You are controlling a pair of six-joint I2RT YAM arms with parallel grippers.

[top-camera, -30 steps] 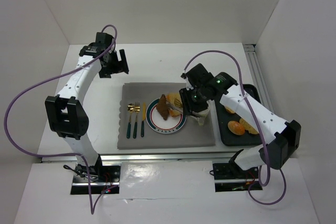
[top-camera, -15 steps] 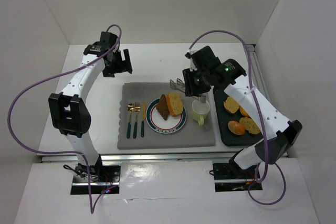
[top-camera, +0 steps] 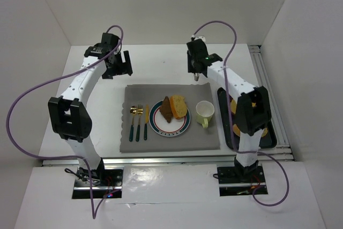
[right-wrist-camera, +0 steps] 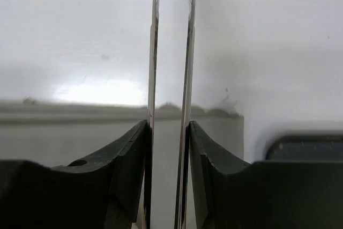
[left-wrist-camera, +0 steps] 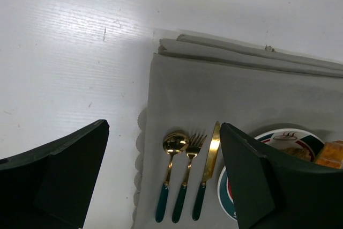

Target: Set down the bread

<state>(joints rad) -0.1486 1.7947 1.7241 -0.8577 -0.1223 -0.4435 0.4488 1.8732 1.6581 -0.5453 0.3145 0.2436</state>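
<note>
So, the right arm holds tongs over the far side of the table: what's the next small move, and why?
Probably swing the right gripper toward the black tray: its tongs hold nothing, two bread slices lie on the plate, and more bread shows on the tray.

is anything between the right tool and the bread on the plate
Nothing visible. The right tool, gripping tongs, sits beyond the far edge of the mat; only bare mat lies between it and the bread on the plate. The mug stands off to the side.
</note>
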